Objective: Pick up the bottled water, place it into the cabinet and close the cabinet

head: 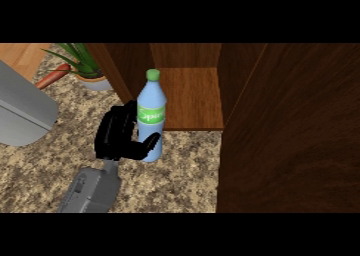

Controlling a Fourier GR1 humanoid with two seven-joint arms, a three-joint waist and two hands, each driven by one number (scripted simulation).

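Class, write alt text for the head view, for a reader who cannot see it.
A black left hand grips a blue bottle with a green cap, holding it upright before an open wooden cabinet. The cabinet's door stands open at right; a potted plant sits on the speckled counter behind.

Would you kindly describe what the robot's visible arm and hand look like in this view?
One arm shows: a boxy, matte grey forearm coming in from the lower edge, ending in a glossy black hand with segmented fingers and a thumb. No cables or sleeve are visible.
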